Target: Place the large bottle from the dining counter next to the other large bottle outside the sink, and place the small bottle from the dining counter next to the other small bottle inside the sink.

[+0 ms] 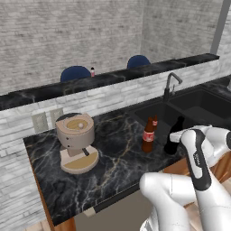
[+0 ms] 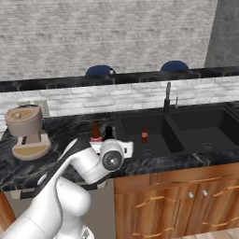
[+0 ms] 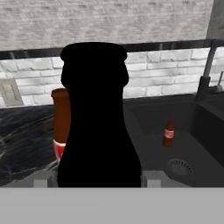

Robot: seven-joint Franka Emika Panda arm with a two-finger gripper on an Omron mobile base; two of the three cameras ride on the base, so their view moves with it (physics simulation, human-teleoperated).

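The large bottle [image 3: 96, 118], black with a narrow neck, stands between my fingertips [image 3: 151, 177] with my gripper [image 3: 97, 178] shut on it. In the left base view this large bottle [image 1: 173, 137] is upright at the sink's near left rim, with the gripper [image 1: 178, 134] at its side. The other large bottle [image 1: 148, 135], amber with a red label, stands just left of it [image 2: 95, 132]. One small bottle [image 1: 92, 71] is on the dining counter [image 1: 135, 72]. Another small bottle [image 2: 144, 135] stands inside the sink [image 2: 186, 130].
A curved metal faucet [image 1: 170, 85] rises behind the sink. A tan coffee machine [image 1: 76, 140] stands on the counter to the left. Two blue stools [image 1: 75, 73] are behind the dining counter. Wooden cabinets [image 2: 177, 200] run below the counter's front edge.
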